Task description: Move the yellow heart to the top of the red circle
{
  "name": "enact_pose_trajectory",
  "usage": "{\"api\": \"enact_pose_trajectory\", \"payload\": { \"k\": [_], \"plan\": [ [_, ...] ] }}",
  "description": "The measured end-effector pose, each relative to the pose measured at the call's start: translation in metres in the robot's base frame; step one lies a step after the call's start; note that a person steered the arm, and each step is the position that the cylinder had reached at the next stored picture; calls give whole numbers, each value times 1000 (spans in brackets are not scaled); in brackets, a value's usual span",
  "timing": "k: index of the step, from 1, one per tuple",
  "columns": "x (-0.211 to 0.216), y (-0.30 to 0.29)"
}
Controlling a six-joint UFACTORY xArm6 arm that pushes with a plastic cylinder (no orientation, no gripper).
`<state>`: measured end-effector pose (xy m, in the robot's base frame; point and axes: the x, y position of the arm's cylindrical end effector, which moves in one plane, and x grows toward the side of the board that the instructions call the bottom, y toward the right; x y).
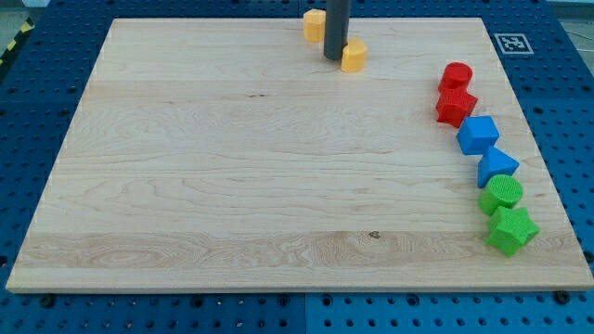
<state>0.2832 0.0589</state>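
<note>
My tip [333, 58], a bare rod without pincer, touches the yellow heart block [354, 57]; push right toward the far side of the red circle block [456, 75].

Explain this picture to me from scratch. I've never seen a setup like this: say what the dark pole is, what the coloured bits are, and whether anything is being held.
There is one picture, from a single camera looking down at a slant onto a wooden board that lies on a blue perforated table.

The dark pole is the end of a robot arm. It has no hand; it only pushes things with its lower end, my tip, which slides along the board. Nothing is held.

The coloured bits are small blocks. Near the view's top, the tip stands between two yellow blocks: the yellow heart close on its right, and another yellow block up to its left, partly hidden by the rod.

Down the view's right edge runs a curved row: red circle, red star, two blue blocks, green circle, green star.
</note>
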Motion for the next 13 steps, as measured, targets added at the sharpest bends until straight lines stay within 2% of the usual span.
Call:
{"api": "enact_pose_trajectory", "payload": {
  "k": [2,3,5,13],
  "plan": [
    [41,11],
    [47,22],
    [9,25],
    [8,121]
  ]
}}
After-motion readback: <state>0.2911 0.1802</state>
